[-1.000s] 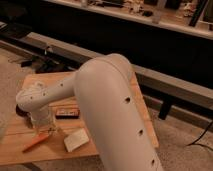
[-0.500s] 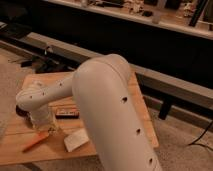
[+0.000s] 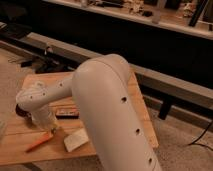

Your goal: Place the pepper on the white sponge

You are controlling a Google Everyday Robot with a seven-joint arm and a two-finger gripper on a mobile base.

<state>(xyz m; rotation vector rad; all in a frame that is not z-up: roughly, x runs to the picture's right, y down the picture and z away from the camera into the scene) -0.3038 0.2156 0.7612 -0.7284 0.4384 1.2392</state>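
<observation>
At lower left of the frame your gripper sits at the pepper; it is nearly closed and still closing. Grasping step: next, lift it right onto the white sponge.

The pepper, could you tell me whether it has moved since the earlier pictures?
Yes, slightly to the right; the pepper still lies left of the white sponge, with the pincer over its right end.

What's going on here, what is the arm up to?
The robot arm reaches down over the wooden table. Its gripper is low at the end of the pepper nearest the white sponge. The pepper lies on the table, not yet on the sponge, which sits apart from it. A dark block lies behind them.
</observation>
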